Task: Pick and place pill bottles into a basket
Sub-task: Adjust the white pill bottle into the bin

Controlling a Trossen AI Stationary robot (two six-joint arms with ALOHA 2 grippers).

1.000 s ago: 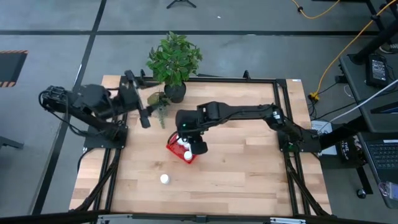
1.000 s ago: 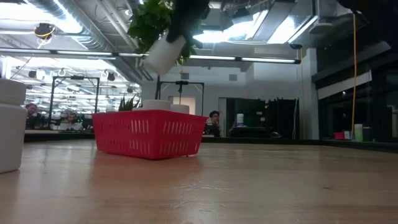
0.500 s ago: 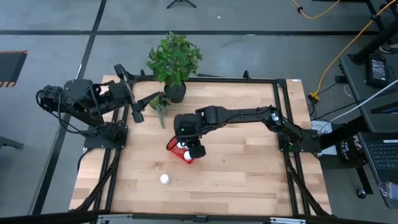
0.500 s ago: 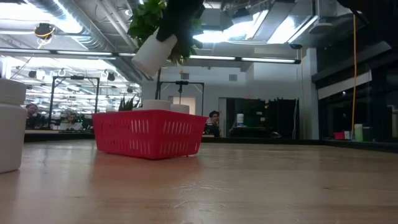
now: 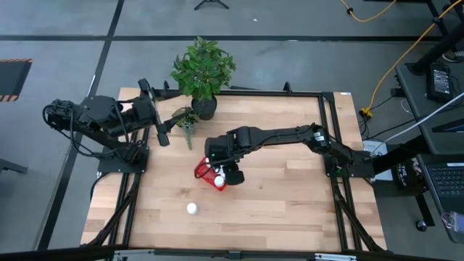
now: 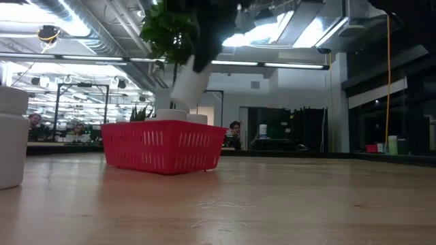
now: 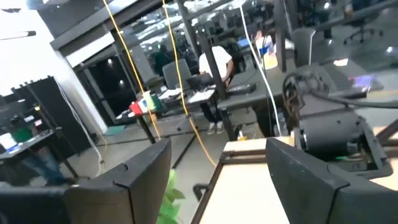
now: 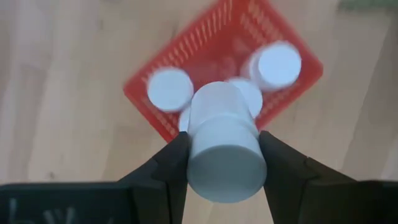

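Wooden table (image 5: 283, 188): lone bottle (image 5: 191, 209) near basket (image 5: 205, 174).

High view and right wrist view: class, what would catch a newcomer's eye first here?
The red basket at mid-table, with the right pincer directly above it gripping a white pill bottle. A lone pill bottle stands on the bare wood nearer the front edge, and the left pincer waits open beside the potted plant.

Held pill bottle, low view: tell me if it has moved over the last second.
Yes. The held pill bottle has dropped toward the red basket rim, gripped by the right gripper.
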